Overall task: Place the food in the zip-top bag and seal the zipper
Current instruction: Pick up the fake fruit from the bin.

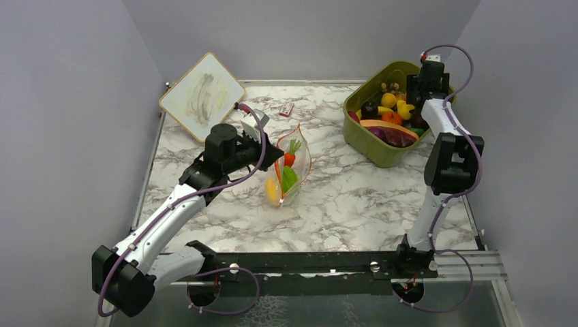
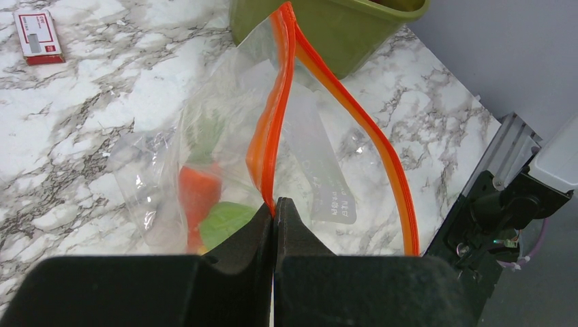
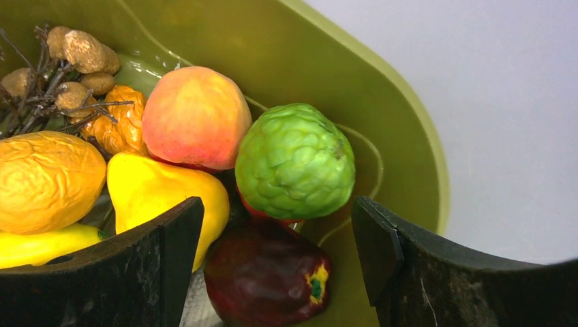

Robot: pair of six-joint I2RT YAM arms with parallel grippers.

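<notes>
The left gripper [image 2: 274,206], jaws together, is pinching the zipper [image 2: 271,129] of the zip-top bag [image 1: 300,160] on the marble table [image 1: 354,204] | the right gripper [image 3: 276,218] is hanging wide open over food [image 3: 294,160] in the olive tub [image 3: 286,48].

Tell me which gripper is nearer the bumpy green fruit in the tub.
Right. The right gripper hovers open over the olive-green tub, with the bumpy green fruit just beyond its fingertips. The left gripper is across the table, shut on the zipper.
</notes>
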